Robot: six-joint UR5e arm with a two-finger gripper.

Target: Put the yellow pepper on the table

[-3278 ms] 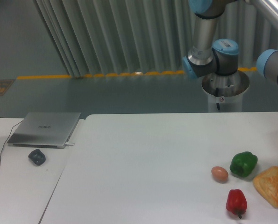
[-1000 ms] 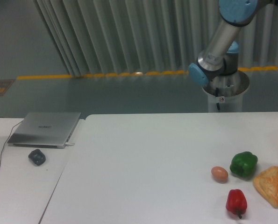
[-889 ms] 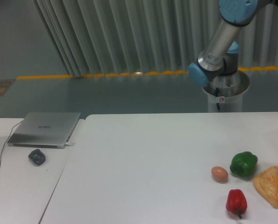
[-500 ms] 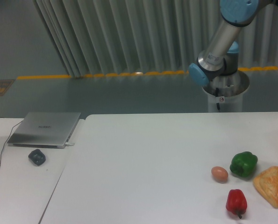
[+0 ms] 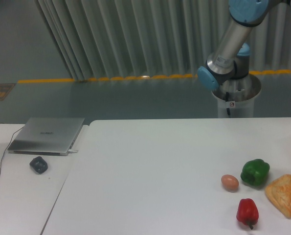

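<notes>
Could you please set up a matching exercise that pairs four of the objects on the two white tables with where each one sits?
Things:
1. glossy green bell pepper
2. glossy red bell pepper
3. small brown egg
4. closed silver laptop

Places:
A. on the narrower white table at the left
B. nearest the front edge, below the egg and to its right
C. just left of the green pepper
D. between the egg and the triangular golden pastry

Pairs: 1-D, 2-B, 3-C, 4-A
</notes>
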